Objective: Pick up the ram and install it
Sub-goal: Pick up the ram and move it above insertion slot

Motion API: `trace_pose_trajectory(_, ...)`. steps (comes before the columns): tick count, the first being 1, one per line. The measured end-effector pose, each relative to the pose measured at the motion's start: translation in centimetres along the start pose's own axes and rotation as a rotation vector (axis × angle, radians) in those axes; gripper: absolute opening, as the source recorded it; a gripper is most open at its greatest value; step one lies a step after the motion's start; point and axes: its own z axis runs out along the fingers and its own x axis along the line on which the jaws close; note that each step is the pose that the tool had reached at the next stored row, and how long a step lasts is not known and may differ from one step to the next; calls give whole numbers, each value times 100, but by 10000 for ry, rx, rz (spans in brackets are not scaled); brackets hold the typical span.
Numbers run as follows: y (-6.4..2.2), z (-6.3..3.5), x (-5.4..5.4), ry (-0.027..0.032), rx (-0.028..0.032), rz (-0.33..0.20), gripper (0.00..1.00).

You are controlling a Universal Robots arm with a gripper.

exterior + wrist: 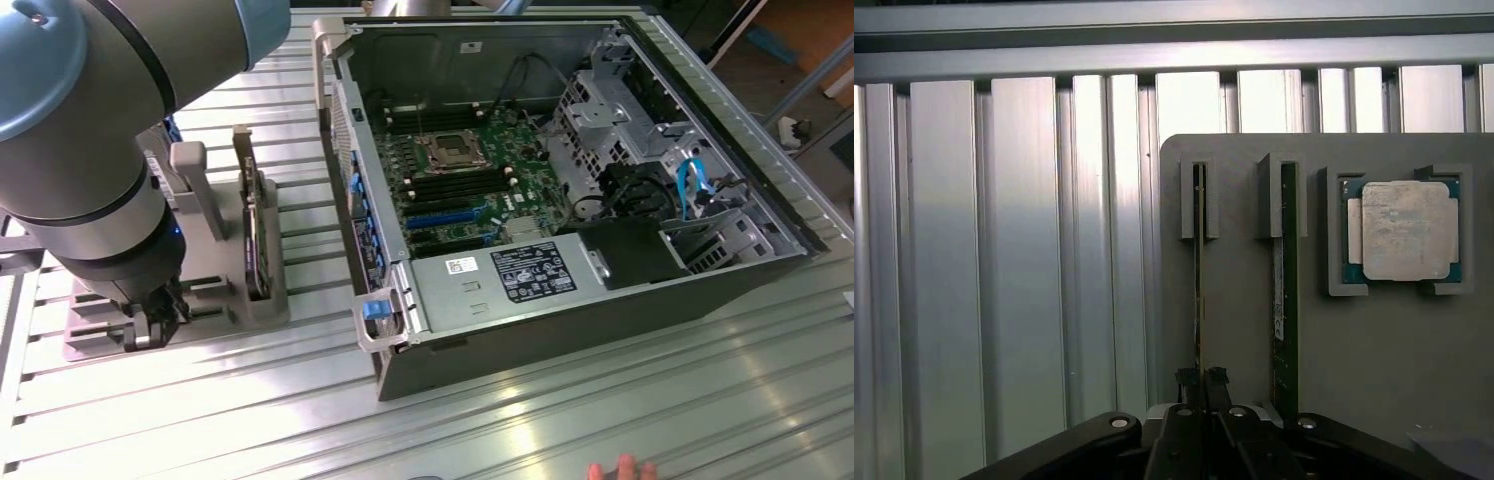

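The ram (1198,290) is a thin green stick standing on edge in a slot of the grey holder (1239,320). My gripper (1201,380) sits over its middle, and its black fingertips (1187,380) are pinched on the stick's edge. A second stick of the same kind (1286,290) stands in the neighbouring slot. In the exterior view my gripper (155,322) reaches down into the holder (214,300) at the exterior view's left, beside the open computer case (534,340). The long memory slots (461,185) lie on the green motherboard (467,200) inside the case.
A square silver processor (1407,232) rests in its own pocket of the holder. A tall expansion card (254,235) stands upright in the holder between my arm and the case. A person's fingertips (621,468) show at the lower edge. The table is ribbed metal (601,400).
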Motion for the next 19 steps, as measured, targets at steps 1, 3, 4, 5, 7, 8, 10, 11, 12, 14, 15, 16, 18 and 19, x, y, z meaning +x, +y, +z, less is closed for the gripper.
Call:
trace_pose_trajectory(1,0,0,0,0,0,0,12)
trace_pose_trajectory(3,0,-3,0,-1,1,0,12)
trace_pose_trajectory(4,0,-8,0,0,0,0,12)
trace_pose_trajectory(5,1,-14,0,1,-1,0,12)
trace_pose_trajectory(7,1,-26,0,0,0,0,12)
trace_pose_trajectory(8,1,-31,0,0,0,0,12)
trace_pose_trajectory(10,2,-44,0,0,0,0,12)
trace_pose_trajectory(11,2,-51,0,0,0,0,12)
trace_pose_trajectory(12,3,-59,0,-2,0,0,12)
trace_pose_trajectory(14,4,-77,0,-3,0,0,12)
trace_pose_trajectory(15,4,-85,0,-4,0,1,12)
trace_pose_trajectory(16,4,-93,0,-4,0,1,12)
trace_pose_trajectory(18,5,-111,0,-5,1,0,12)
trace_pose_trajectory(19,5,-122,0,-5,0,0,12)
